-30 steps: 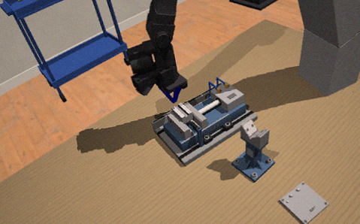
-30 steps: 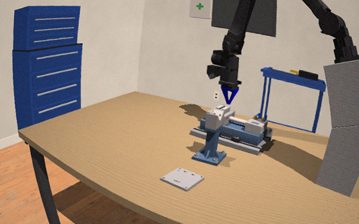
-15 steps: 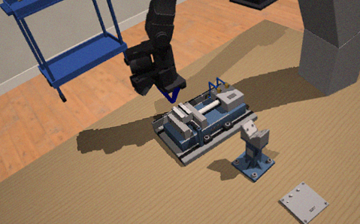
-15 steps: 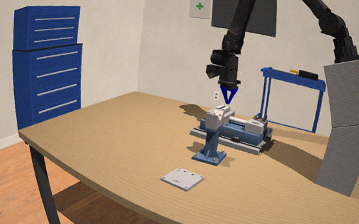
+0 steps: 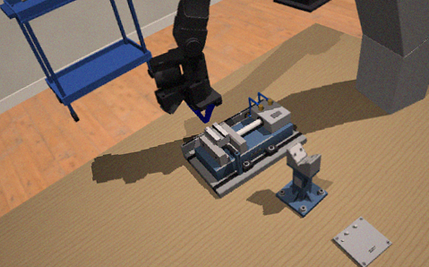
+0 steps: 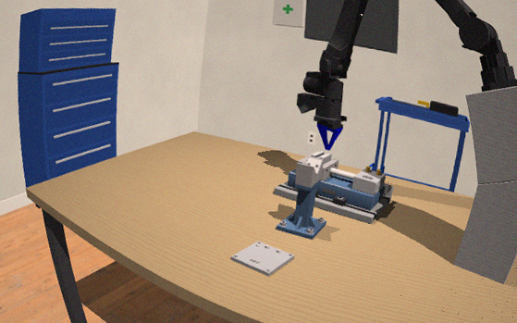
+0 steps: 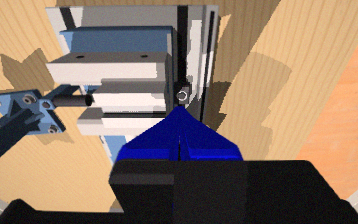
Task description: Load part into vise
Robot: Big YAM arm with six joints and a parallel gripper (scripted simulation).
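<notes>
The blue vise (image 5: 258, 141) (image 6: 346, 189) stands mid-table with its jaws open. A light grey part (image 5: 222, 134) (image 6: 322, 154) (image 7: 127, 97) lies between the jaws, next to the big grey jaw block (image 7: 107, 70). I cannot tell whether they touch. A dark short rod (image 7: 70, 100) points at the part's end on the V-block side. My gripper (image 5: 206, 118) (image 6: 328, 148) (image 7: 179, 112) is shut and empty. It hangs a little above the vise's back edge, at the part's other end. The infeed plate (image 5: 362, 241) (image 6: 263, 257) is bare. The V-block (image 5: 302, 161) (image 6: 304, 210) holds nothing.
The air cylinder (image 5: 271, 118) (image 6: 369, 181) sits at the vise's far end. Grey pedestal blocks (image 5: 402, 32) (image 6: 499, 183) carry the arm at the table's right. A blue cart (image 5: 99, 67) (image 6: 419, 114) stands behind the table, and a blue tool cabinet (image 6: 66, 91) on the left.
</notes>
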